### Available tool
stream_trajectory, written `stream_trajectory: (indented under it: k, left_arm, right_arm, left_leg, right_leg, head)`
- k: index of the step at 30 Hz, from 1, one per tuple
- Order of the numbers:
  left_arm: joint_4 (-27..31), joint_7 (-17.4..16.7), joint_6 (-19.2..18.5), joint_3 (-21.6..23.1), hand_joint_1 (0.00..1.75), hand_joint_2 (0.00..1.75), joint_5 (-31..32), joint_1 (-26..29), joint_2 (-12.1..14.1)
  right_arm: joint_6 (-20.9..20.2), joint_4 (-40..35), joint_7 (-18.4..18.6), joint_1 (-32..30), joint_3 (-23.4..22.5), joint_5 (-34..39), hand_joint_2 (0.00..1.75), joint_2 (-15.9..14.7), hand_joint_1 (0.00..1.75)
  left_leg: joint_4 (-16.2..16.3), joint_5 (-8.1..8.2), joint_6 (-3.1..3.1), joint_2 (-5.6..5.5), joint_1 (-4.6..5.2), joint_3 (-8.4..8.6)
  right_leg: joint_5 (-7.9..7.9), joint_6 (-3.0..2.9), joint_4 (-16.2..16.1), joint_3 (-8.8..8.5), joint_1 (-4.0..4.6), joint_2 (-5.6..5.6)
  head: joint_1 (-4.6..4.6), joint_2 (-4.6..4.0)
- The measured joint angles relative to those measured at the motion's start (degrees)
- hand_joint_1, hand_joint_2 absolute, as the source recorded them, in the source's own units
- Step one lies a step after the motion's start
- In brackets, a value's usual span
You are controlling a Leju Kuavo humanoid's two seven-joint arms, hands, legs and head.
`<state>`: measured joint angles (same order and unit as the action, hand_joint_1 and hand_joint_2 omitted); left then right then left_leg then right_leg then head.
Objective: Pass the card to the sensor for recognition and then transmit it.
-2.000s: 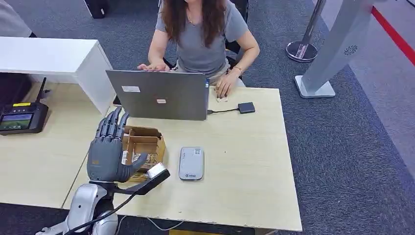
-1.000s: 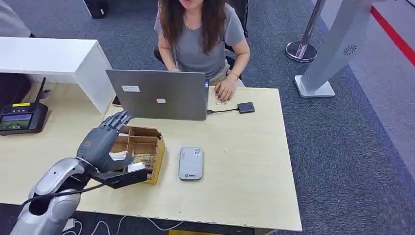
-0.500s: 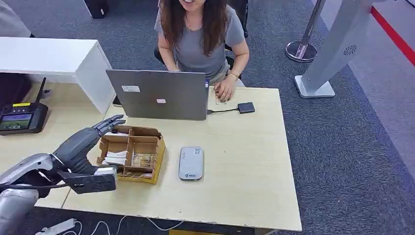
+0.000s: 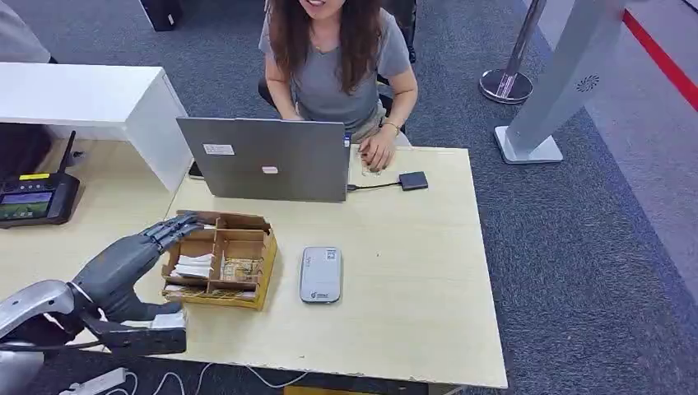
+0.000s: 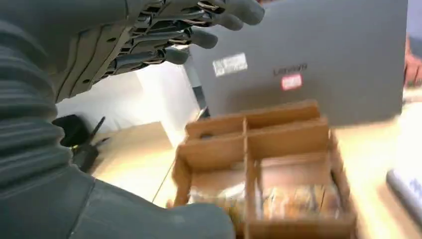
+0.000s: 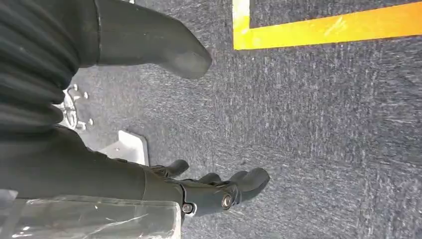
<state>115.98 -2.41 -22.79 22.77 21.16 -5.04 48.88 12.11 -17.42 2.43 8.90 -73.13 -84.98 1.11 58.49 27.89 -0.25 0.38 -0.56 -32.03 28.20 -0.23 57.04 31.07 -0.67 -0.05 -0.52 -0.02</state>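
Hovering empty and spread beside the cardboard box (image 4: 221,258), the left hand (image 4: 123,267) has no card yet; sensor (image 4: 321,274) untouched.

Pale wooden desk (image 4: 411,329) on grey carpet (image 4: 593,247), white cabinet (image 4: 82,99) alongside

Contents of the blurred cardboard box (image 5: 263,174) — indistinct; grey sensor (image 5: 408,191) cut off by the edge.

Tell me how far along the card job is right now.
Nothing looks done yet. The left hand is open beside the cardboard box, fingers at its rim, holding no card. The right hand hangs open over the floor. Left: pick a card, present it to the grey sensor, then pass it on.
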Motion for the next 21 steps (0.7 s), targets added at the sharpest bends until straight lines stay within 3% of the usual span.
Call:
stream_trajectory:
  k: [3, 10, 15, 21]
  left_arm:
    - [2.5, -0.6, 0.7, -0.2, 0.00, 1.75, 0.1, 4.9, 4.1]
    - [5.8, -1.5, -1.0, -1.7, 0.00, 1.75, -1.2, 11.0, 9.3]
    - [6.6, -1.6, -3.0, -2.3, 0.00, 1.75, -1.8, 12.0, 11.1]
    - [6.6, -2.5, -3.9, -2.3, 0.00, 1.75, -0.1, 11.8, 11.5]
  right_arm:
    - [0.0, 0.0, 0.5, 0.0, 0.0, -0.5, 1.75, 0.0, 0.00]
    - [-0.2, 0.1, 1.1, 0.5, 0.8, -1.7, 1.75, 0.0, 0.00]
    - [-0.2, 0.1, 1.6, 1.2, 1.6, -2.1, 1.75, 0.0, 0.00]
    - [-0.2, 0.1, 1.9, 1.5, 1.9, -2.1, 1.75, 0.0, 0.00]
  left_leg:
    - [0.0, 0.00, 0.00, -0.04, -0.01, -0.07]
    - [0.0, -0.03, -0.02, -0.07, -0.05, -0.11]
    - [0.0, -0.03, -0.02, -0.08, -0.04, -0.10]
    - [0.0, -0.03, -0.03, -0.09, -0.05, -0.10]
  right_leg:
    - [0.01, 0.00, 0.0, 0.07, 0.02, -0.07]
    - [-0.01, -0.01, 0.0, 0.04, 0.09, -0.15]
    - [-0.04, -0.03, 0.0, 0.02, 0.10, -0.17]
    - [-0.04, -0.04, 0.0, 0.05, 0.09, -0.16]
  head:
    - [0.00, 0.00]
    - [0.00, 0.00]
    - [0.02, 0.00]
    - [0.00, 0.00]
